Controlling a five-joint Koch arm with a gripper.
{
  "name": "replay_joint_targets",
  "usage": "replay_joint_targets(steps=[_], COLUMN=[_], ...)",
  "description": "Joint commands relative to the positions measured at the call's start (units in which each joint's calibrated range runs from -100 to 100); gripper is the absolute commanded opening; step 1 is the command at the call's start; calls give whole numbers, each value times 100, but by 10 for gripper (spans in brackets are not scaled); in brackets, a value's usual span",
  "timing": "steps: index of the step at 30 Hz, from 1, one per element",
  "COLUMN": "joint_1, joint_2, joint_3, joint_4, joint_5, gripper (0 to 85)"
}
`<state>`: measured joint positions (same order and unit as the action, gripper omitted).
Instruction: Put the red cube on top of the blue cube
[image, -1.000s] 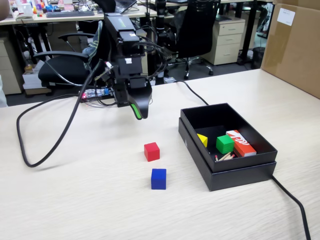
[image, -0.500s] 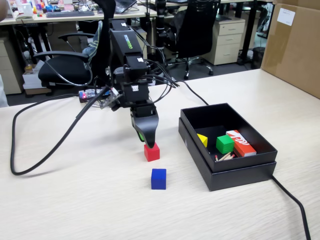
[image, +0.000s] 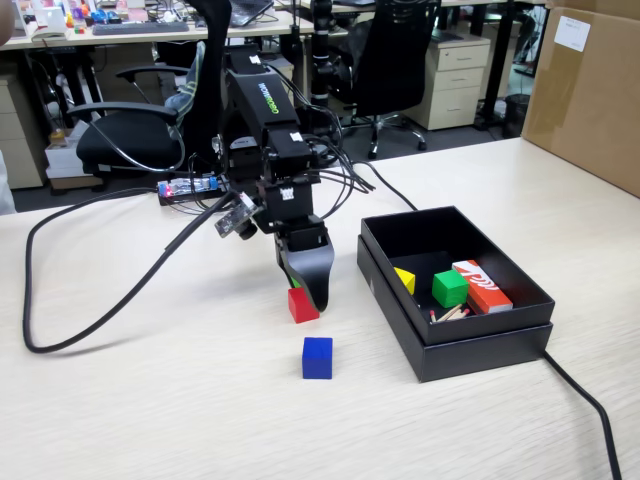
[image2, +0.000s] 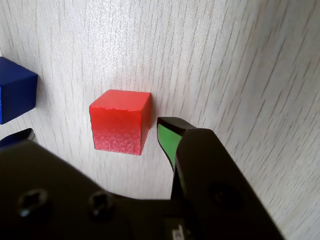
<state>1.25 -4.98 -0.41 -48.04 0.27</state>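
The red cube (image: 302, 305) rests on the pale wood table, and the wrist view shows it (image2: 120, 121) between my two fingertips. My gripper (image: 303, 290) is low over it and open: in the wrist view (image2: 97, 131) the green-padded right finger (image2: 169, 137) stands just right of the cube, not touching. The left fingertip (image2: 22, 135) is well apart on the left. The blue cube (image: 317, 357) sits on the table a little nearer the camera in the fixed view; in the wrist view it is (image2: 15, 95) at the left edge.
A black open box (image: 400, 235) stands right of the cubes, holding a green cube (image: 449, 288), a yellow piece (image: 405, 280) and a red-and-white carton (image: 482, 286). Black cables (image: 90, 300) loop across the left table. A cardboard box (image: 590, 90) stands back right.
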Motion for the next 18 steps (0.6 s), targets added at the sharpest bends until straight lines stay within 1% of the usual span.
replay_joint_targets(steps=[1,5,11,14,16,18], joint_1=[24,20,-5,-15,-24,-44], joint_2=[-58,45,240,240,286,378], joint_3=[277,268,304,331,331,358], joint_4=[-55,-55,-55,-55,-55,-55], joint_5=[-15,-15,-24,-29,-29,-34], gripper=[469,422,412,335,318,318])
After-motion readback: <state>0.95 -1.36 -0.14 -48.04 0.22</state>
